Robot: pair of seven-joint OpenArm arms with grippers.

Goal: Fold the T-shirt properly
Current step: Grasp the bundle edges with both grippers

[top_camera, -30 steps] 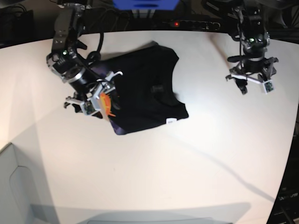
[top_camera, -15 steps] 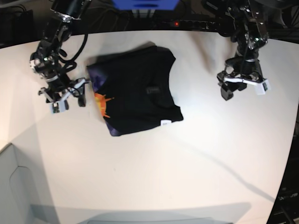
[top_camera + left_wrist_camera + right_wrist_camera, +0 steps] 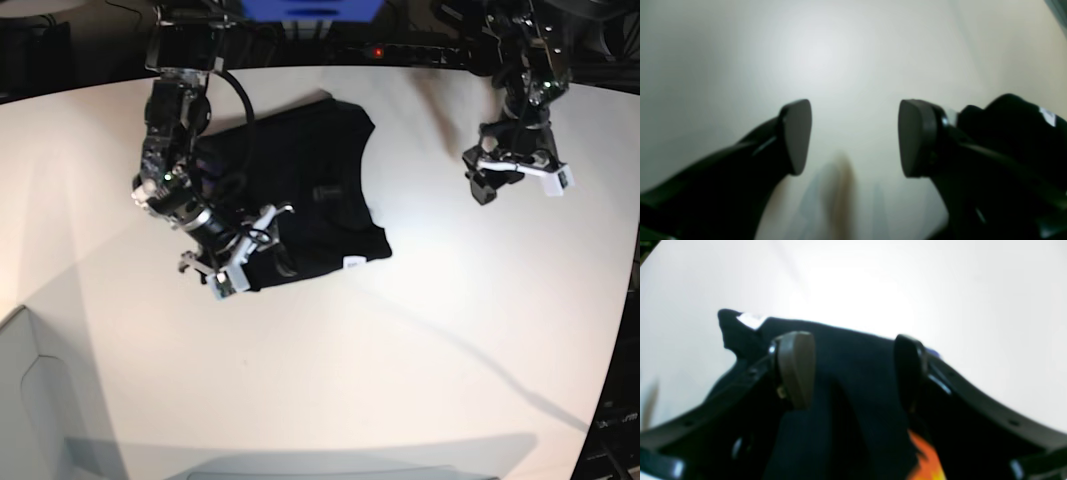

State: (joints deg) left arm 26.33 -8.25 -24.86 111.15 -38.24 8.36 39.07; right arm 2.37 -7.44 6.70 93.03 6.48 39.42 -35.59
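**A:** Here's the white table (image 3: 420, 330), and the T-shirt (image 3: 310, 190) sits on its far-left part, bunched into a rough black block. A small white tag (image 3: 352, 263) shows at its near-right corner.

**B:** And the right gripper (image 3: 243, 262) is right over the near edge of that cloth. From the right wrist view its two fingers (image 3: 796, 368) stand wide apart, with black fabric running up between them.

**A:** Pinched, would you say?

**B:** No, the pads are spread, one either side of a ridge of cloth, with gaps showing. Low in that same view there's a flash of orange print (image 3: 927, 461), just beside the right-hand finger.

**A:** Over to the other side. The left gripper (image 3: 517, 172) hangs above bare table, well apart from the shirt.

**B:** The left wrist view has its fingers (image 3: 917, 136) parted fairly wide, nothing between them but pale tabletop. A dark fold of the shirt with the tag peeks in behind the right-hand finger.

**A:** Any bins or trays in play?

**B:** Only a pale grey edge at the near-left corner (image 3: 25, 400); I can't tell what it is.
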